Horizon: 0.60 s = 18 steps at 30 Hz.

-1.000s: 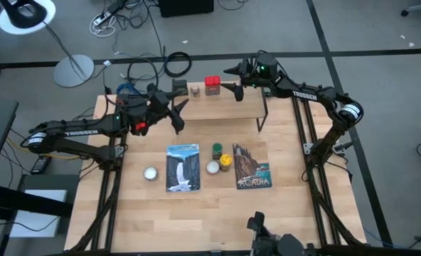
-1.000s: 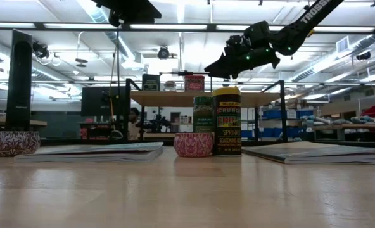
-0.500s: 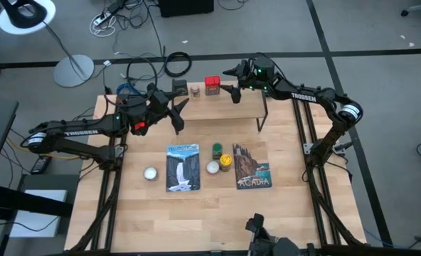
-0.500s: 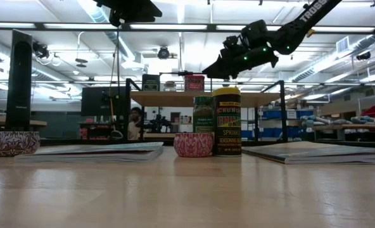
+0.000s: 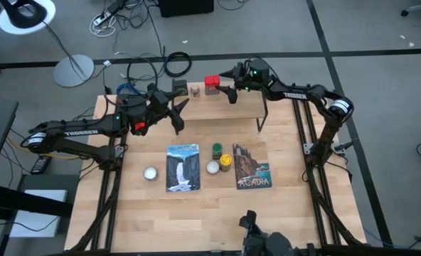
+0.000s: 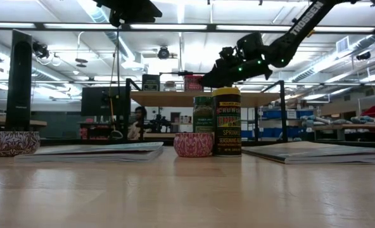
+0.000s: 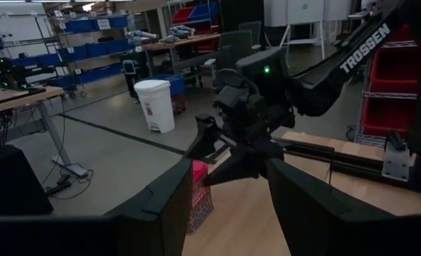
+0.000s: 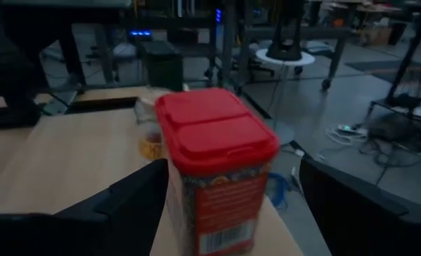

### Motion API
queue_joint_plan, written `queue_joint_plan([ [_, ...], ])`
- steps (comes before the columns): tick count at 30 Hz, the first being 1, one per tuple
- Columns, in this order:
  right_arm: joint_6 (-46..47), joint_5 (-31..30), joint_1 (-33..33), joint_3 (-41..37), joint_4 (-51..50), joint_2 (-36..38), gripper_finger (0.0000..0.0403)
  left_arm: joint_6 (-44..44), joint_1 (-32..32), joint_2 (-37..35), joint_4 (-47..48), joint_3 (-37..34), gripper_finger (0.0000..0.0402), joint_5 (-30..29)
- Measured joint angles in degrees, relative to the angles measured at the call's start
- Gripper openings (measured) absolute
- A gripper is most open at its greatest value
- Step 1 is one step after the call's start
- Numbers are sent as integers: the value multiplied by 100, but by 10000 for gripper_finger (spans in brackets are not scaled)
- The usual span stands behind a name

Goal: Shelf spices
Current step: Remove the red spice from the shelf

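Observation:
The shelf (image 5: pixel 225 107) stands at the table's far edge. On its wooden top, from left to right, stand a dark square tin (image 5: pixel 179 87), a tiny brown jar (image 5: pixel 195 90) and the red boxy tin (image 5: pixel 212 85). My right gripper (image 5: pixel 227 83) is open and level, coming from the right. The red tin (image 8: pixel 214 163) stands upright just ahead of its fingertips, one finger to each side, with gaps showing. The green jar (image 5: pixel 217 151) and the yellow-capped jar (image 5: pixel 226 162) stand on the table between two books. My left gripper (image 5: pixel 176 114) hangs open and empty left of the shelf.
Two flat picture books (image 5: pixel 183 167) (image 5: pixel 252 165) lie on the table's middle. One small white-topped tin (image 5: pixel 151 173) sits left of them and another (image 5: pixel 212 167) beside the jars. The shelf's black legs (image 5: pixel 262 117) stand at both its ends. A person shows in the room behind (image 6: pixel 135 120).
My right gripper has moved toward the table's left edge and down, closing in on the red tin on the shelf; its fingers stay as wide apart as before. The left arm has kept still, and the spices have not moved.

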State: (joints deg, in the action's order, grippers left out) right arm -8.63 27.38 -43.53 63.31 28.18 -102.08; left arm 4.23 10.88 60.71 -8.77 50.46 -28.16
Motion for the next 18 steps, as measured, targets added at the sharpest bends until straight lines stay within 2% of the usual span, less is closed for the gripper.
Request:
queue_joint_plan([
  [6,0,233,33,219,-96,-303,312,11,0,0,-12,0,188,-2],
  [11,-45,277,186,308,-52,-390,292,17,-1,0,53,0,188,-3],
  [14,-70,276,277,312,-37,-354,260,24,-1,0,96,0,188,-9],
  [18,-13,286,359,312,64,-335,193,34,1,0,94,0,188,-26],
])
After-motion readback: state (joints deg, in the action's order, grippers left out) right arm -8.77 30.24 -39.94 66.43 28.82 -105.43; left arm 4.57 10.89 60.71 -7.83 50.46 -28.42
